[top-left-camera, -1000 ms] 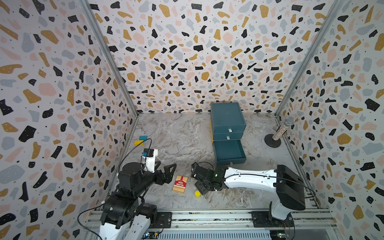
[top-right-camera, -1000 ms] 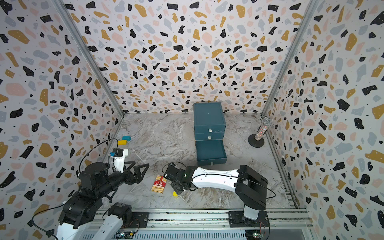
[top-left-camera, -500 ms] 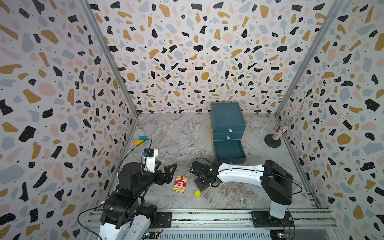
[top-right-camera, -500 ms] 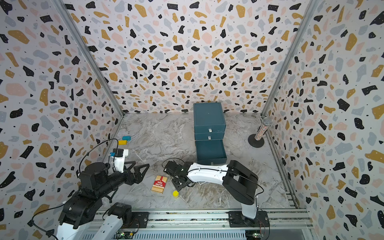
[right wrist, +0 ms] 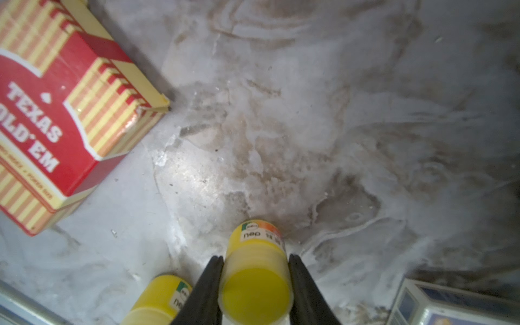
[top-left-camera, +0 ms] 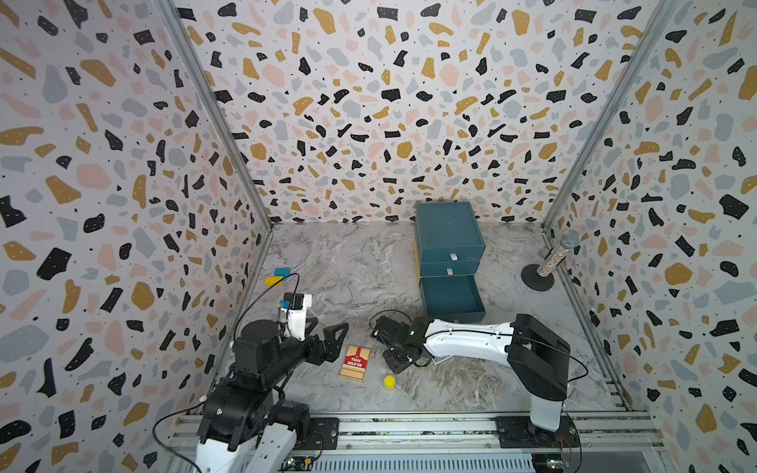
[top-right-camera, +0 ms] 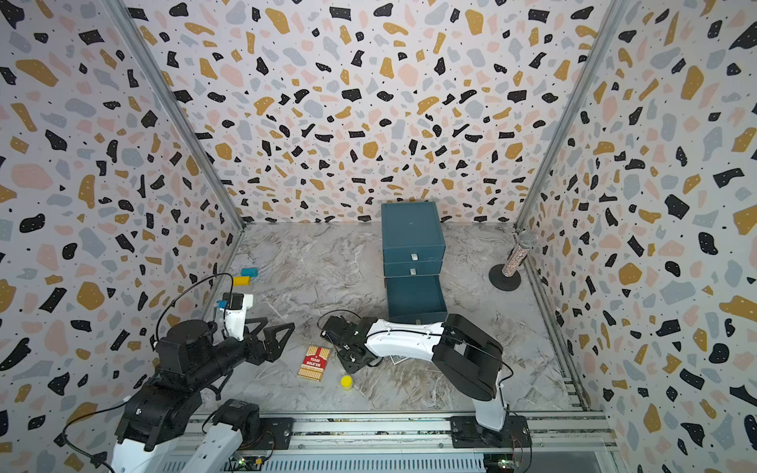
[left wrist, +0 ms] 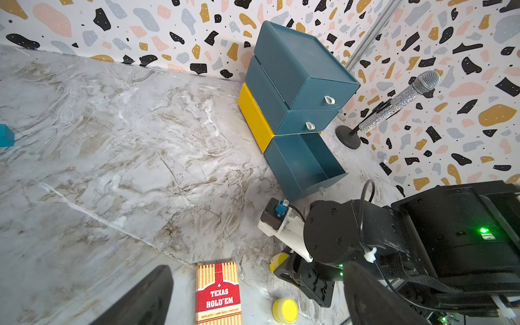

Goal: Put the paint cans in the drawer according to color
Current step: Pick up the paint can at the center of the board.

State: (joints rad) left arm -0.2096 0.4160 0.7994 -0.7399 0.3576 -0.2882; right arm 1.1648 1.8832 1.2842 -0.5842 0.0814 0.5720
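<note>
Bench of grey marbled pattern carries everything in both top views. The drawer stands against the back wall, its two upper trays shut and its lowest tray pulled out toward the arms. The right gripper is low over the bench just in front of that open tray, and its own body hides its fingers here. A loose paint can, yellow and upright, stands near it, beside a card box. On the far side of that box the left gripper hovers with fingers spread wide. A microphone stands by the right wall.

In the left wrist view the drawer shows a yellow shell around its lowest level. The left fingers sit far apart at the frame's edge. The loose paint can is near the card box. A sliver of the gripped paint can, also yellow, peeks out at the right gripper.

In the right wrist view the gripped paint can sits between two dark fingers, which press on its opposite sides. The loose paint can is just beside one finger, and the card box lies further off.
</note>
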